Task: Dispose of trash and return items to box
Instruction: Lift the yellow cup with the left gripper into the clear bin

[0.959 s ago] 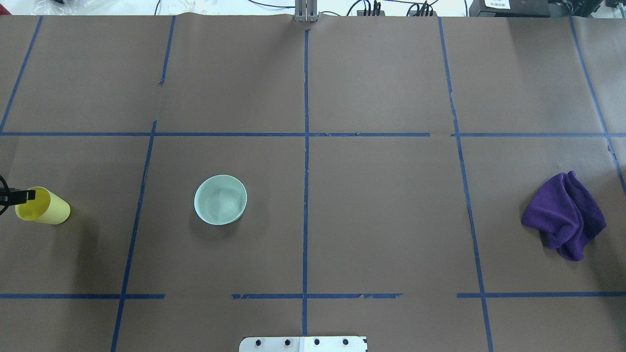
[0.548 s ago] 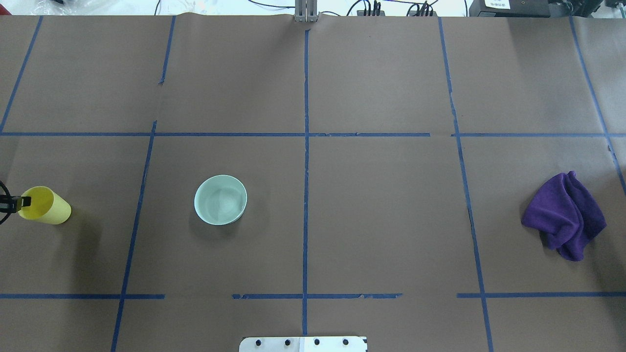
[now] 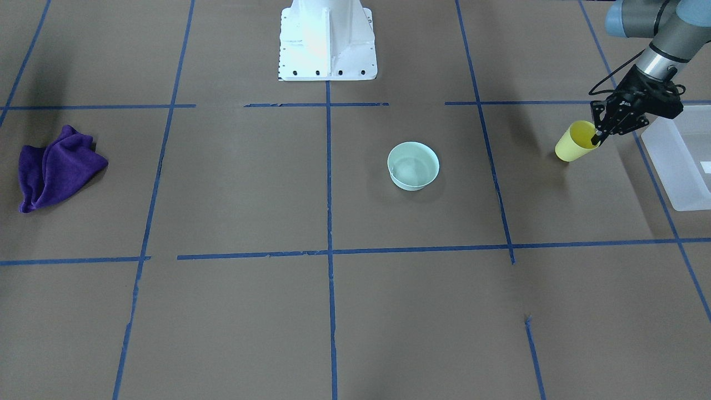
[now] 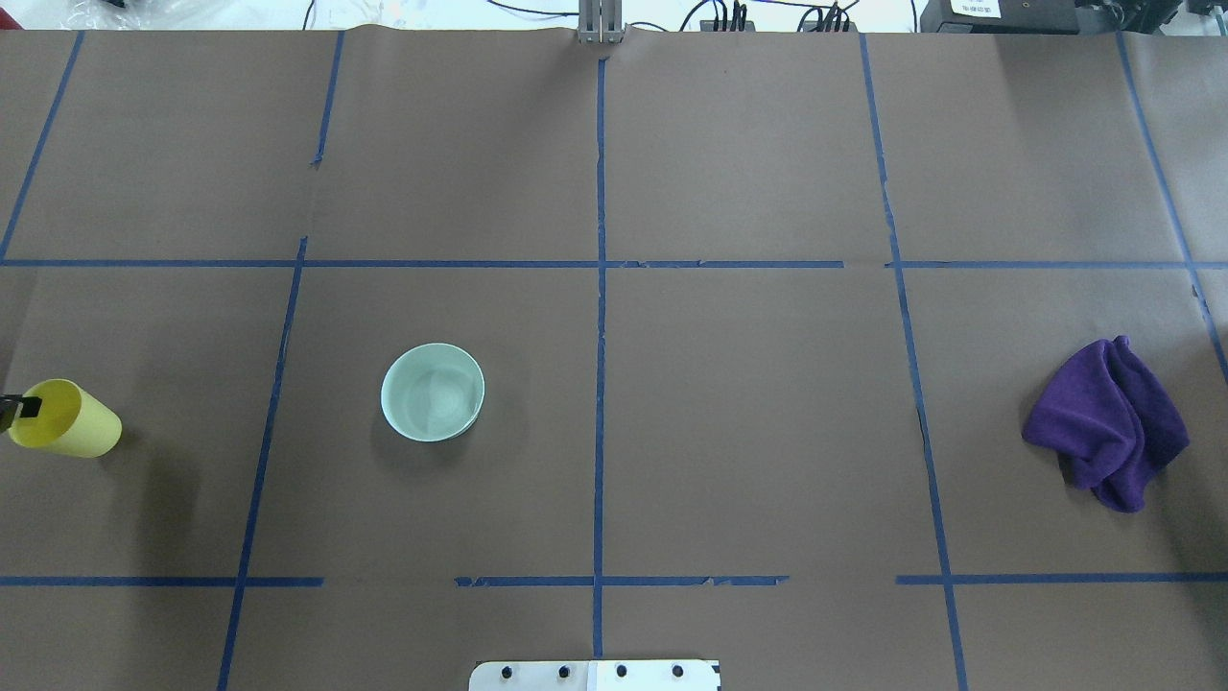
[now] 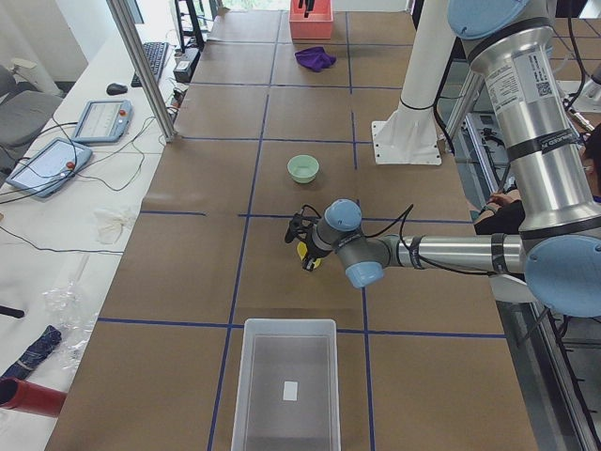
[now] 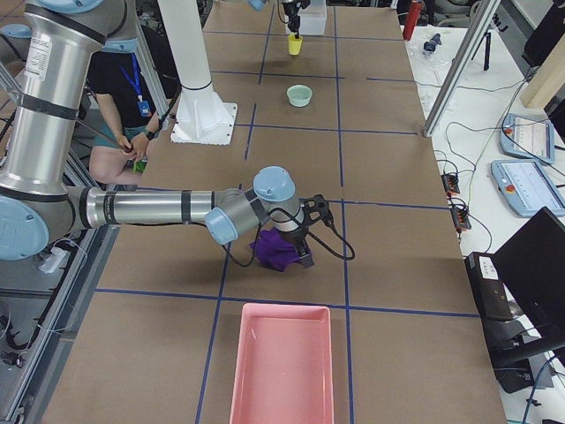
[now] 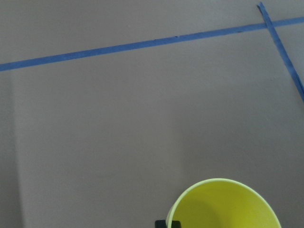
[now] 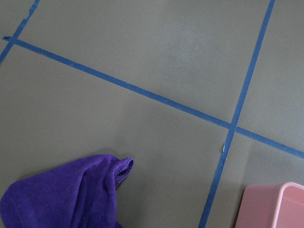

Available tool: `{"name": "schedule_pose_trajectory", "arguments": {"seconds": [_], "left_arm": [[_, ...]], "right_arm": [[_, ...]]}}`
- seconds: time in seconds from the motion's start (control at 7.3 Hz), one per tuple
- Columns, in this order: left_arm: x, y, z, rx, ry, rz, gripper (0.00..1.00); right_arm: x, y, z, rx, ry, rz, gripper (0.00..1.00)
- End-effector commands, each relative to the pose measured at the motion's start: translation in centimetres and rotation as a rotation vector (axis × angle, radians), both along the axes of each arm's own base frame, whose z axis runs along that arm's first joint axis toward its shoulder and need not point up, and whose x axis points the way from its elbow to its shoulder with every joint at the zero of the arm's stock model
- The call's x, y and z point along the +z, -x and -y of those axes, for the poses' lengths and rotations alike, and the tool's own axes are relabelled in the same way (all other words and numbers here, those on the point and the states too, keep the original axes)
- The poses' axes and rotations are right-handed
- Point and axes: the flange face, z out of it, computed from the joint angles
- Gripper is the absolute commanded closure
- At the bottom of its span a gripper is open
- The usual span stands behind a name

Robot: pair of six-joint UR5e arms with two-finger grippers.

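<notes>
My left gripper (image 3: 597, 136) is shut on the rim of a yellow cup (image 3: 571, 146), with one finger (image 7: 168, 223) inside it. It holds the cup tilted just above the table, beside the frosted white box (image 3: 675, 161). The cup also shows at the left edge of the overhead view (image 4: 65, 430). The mint-green bowl (image 4: 433, 392) stands upright and empty, left of the table's middle. My right gripper (image 6: 305, 231) hovers by a crumpled purple cloth (image 6: 275, 250); it is wide open.
A pink tray (image 6: 282, 371) sits at the table's right end, beyond the purple cloth (image 4: 1108, 422). The white robot base (image 3: 326, 39) stands at the table's near edge. Blue tape lines cross the brown table.
My left gripper has carried the yellow cup further left in the overhead view, toward the table's left end. The bowl and the purple cloth have not moved.
</notes>
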Motion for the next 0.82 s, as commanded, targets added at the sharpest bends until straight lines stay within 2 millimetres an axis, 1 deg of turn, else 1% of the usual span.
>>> {"name": "schedule_pose_trajectory", "arguments": {"seconds": [0.0, 0.27, 0.41, 0.55, 0.68], "left_arm": [[1.0, 9.0, 1.3, 0.080, -0.117, 0.024, 1.00], [3.2, 16.4, 2.4, 0.112, -0.148, 0.132, 1.00], [3.8, 20.3, 4.2, 0.116, -0.157, 0.194, 1.00], [5.6, 23.9, 6.4, 0.148, -0.180, 0.248, 1.00], [8.2, 25.4, 7.9, 0.168, -0.187, 0.262, 1.00]], "right_arm": [[0.1, 0.0, 0.0, 0.000, 0.001, 0.000, 0.00], [0.0, 0.0, 0.0, 0.001, 0.001, 0.000, 0.00], [0.1, 0.0, 0.0, 0.000, 0.001, 0.000, 0.00], [0.1, 0.0, 0.0, 0.000, 0.001, 0.000, 0.00], [0.1, 0.0, 0.0, 0.001, 0.002, 0.000, 0.00]]}}
